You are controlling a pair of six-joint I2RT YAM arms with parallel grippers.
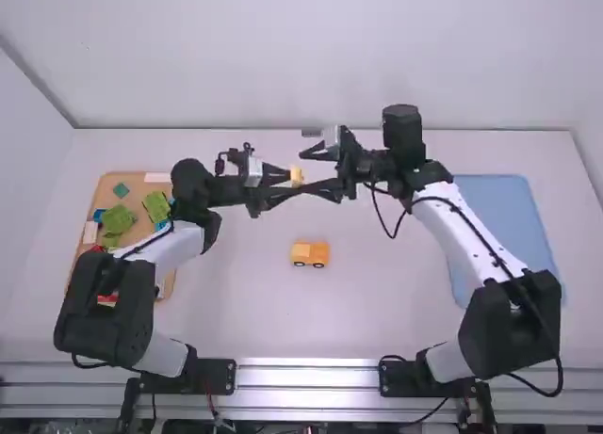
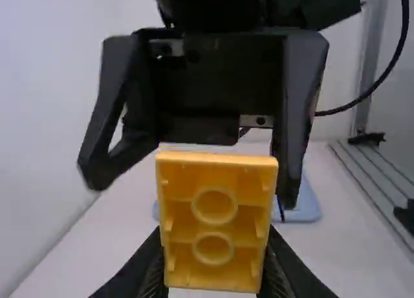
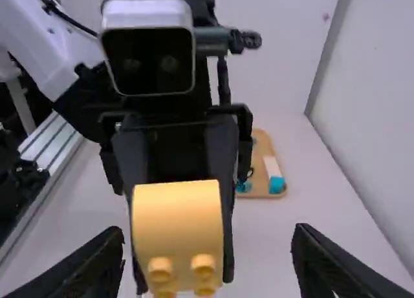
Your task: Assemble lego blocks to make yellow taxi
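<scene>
"Since the left gripper (image 2: 213, 251) is shut on the yellow LEGO block (image 2: 215, 232), where's the other one?"

"Facing it. The right gripper (image 3: 207, 238) has its fingers spread wide, with nothing between them. From there, the block lies almost straight ahead, just off the tips, up in the air."

"So a handover?"

"Likely. Right would need to ease along that line, centre on the block, then close."

"And the small wheeled taxi base (image 1: 309, 254)?"

"On the table (image 1: 254, 307), nearer the arm bases."
</scene>
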